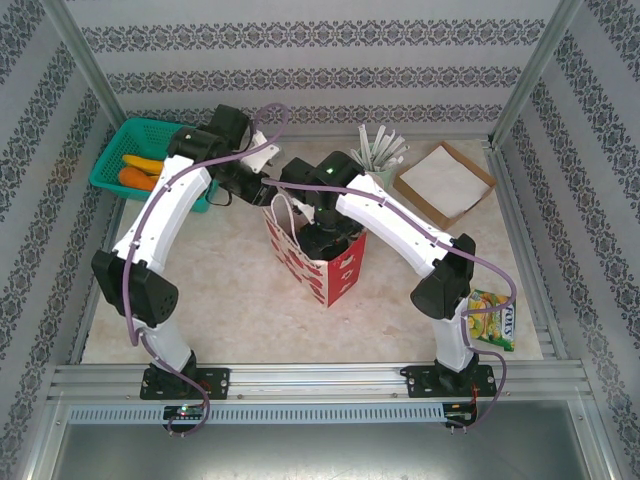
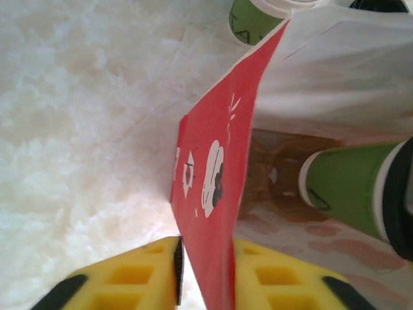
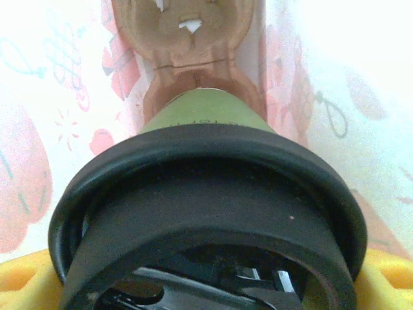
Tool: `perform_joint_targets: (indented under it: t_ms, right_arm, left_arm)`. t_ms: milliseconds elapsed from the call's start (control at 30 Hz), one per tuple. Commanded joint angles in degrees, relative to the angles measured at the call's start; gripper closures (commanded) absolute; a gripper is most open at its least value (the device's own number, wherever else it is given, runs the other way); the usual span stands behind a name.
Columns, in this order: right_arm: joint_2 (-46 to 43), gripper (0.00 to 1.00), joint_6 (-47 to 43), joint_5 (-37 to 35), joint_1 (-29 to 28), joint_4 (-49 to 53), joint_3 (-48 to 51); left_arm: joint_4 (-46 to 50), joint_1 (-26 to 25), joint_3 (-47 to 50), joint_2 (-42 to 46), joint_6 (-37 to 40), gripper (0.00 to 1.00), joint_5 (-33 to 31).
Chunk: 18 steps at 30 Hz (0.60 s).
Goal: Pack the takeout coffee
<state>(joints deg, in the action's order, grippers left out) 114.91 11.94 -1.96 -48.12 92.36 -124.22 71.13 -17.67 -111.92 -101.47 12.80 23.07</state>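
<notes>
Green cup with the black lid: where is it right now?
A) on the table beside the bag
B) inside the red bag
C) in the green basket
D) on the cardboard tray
B: in the left wrist view the green cup sits inside the mouth of the red bag, with the bag's pale inner walls around it. The right wrist view shows the bag's brown bottom fold just beyond the cup.

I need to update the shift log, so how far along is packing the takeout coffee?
Done: the green paper cup with black lid is already inside the red paper bag. In hand: the left gripper pinches the bag's wall, and the right gripper grips the cup. Left: set it down, release, withdraw.
</notes>
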Motion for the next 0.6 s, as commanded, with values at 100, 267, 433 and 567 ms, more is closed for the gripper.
perform_joint_targets:
  t_ms: [100,267,433,567]
  right_arm:
    - [-1.2,0.64,-2.6,-2.1,0.2,8.0,-0.3]
    - [-0.9,0.64,-0.6,-1.1,0.3,9.1,0.2]
    - [-0.9,0.64,1.8,1.2,0.3,9.8,1.6]
    - [-0.8,0.64,2.9,1.2,0.9,9.5,3.6]
  left_arm:
    - [-0.6,-0.4,-5.8,-3.3,0.4,1.00,-2.5]
    - [2.0,-0.5,-11.5,-7.0,-0.3,1.00,-1.2]
    - [-1.5,-0.5,-7.3,-4.8,-2.7,1.00,-1.6]
    - [-2.6,-0.4,-6.0,-4.2,-5.7,1.00,-1.2]
